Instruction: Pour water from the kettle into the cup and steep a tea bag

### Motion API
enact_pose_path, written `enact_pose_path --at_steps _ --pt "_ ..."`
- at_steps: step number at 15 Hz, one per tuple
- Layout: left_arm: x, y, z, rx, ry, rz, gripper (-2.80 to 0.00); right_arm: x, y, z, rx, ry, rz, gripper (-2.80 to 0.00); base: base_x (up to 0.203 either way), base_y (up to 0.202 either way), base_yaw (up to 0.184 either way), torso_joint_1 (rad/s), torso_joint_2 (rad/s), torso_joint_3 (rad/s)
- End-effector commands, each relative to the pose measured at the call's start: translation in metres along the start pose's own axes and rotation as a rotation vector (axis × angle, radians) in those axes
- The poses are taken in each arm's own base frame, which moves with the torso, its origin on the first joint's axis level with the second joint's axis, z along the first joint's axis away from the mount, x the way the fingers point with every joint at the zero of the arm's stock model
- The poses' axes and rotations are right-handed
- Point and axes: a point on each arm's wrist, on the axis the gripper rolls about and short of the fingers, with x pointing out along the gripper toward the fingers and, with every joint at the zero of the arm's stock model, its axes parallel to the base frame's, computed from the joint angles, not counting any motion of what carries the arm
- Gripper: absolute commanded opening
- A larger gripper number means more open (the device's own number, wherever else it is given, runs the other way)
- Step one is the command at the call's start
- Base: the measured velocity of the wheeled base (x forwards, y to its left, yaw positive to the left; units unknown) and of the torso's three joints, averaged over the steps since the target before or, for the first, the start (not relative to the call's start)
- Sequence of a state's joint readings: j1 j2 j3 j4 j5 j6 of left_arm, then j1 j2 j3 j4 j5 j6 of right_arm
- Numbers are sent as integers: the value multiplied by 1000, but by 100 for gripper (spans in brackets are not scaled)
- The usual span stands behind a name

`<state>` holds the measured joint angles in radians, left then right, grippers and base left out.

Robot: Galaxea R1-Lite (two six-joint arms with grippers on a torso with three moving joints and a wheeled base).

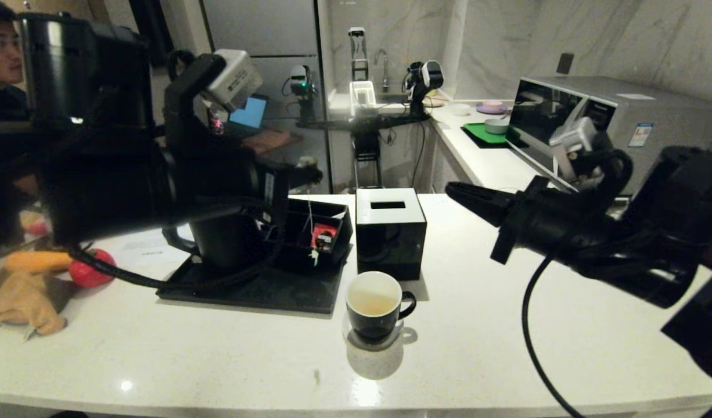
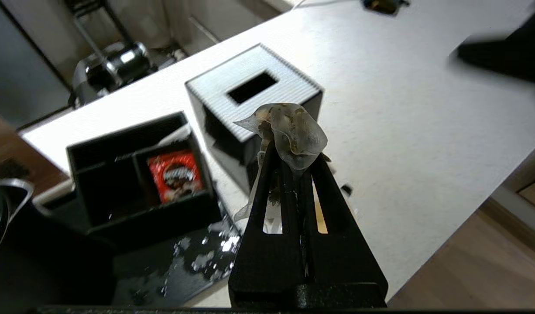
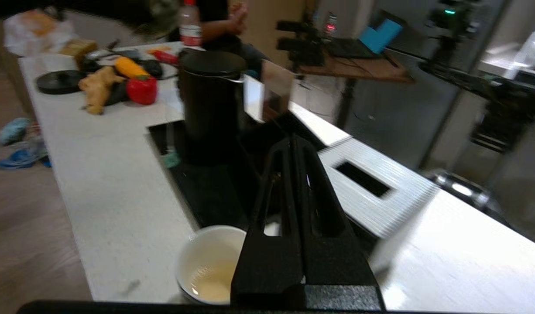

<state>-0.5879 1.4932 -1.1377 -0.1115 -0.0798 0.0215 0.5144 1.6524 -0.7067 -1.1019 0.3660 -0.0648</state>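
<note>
My left gripper [image 2: 293, 153] is shut on the wet, greyish tea bag [image 2: 291, 131], which bulges out past the fingertips. It hangs above the black tray, left of the cube box. In the head view the left gripper [image 1: 315, 173] points right, and a thin string with a white tag [image 1: 314, 255] hangs below it. The cup [image 1: 374, 305] stands on the counter in front of the box and holds a little pale yellowish water [image 3: 208, 279]. The kettle [image 3: 210, 96] stands upright on the tray, mostly hidden behind my left arm in the head view. My right gripper [image 1: 450, 189] is shut and empty, in the air right of the box.
A glossy black cube box [image 1: 389, 232] with a slotted white top stands behind the cup. A black organiser holds a red packet [image 2: 173, 174]. The black tray [image 1: 286, 290] is wet with drops. A red pepper [image 1: 92, 270] and a cloth lie far left. A person [image 1: 2, 52] sits beyond the counter.
</note>
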Motion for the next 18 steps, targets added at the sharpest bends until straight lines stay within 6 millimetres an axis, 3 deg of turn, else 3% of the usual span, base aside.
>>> enact_pose_path --at_steps 1,7,11,12,18 --pt "3 -8 5 9 -13 -35 -280 22 15 -25 30 43 69 -280 0 0 0 0 0 0" --pt "3 -27 13 26 -42 -119 -280 53 39 -28 43 30 165 -280 0 0 0 0 0 0" --pt "3 -32 13 29 -42 -134 -280 55 45 -29 48 33 184 -280 0 0 0 0 0 0" --pt "3 -32 13 30 -42 -135 -280 55 46 -29 48 31 185 0 0 0 0 0 0 0" --pt "4 -34 12 31 -39 -143 -280 58 47 -33 49 31 193 0 0 0 0 0 0 0"
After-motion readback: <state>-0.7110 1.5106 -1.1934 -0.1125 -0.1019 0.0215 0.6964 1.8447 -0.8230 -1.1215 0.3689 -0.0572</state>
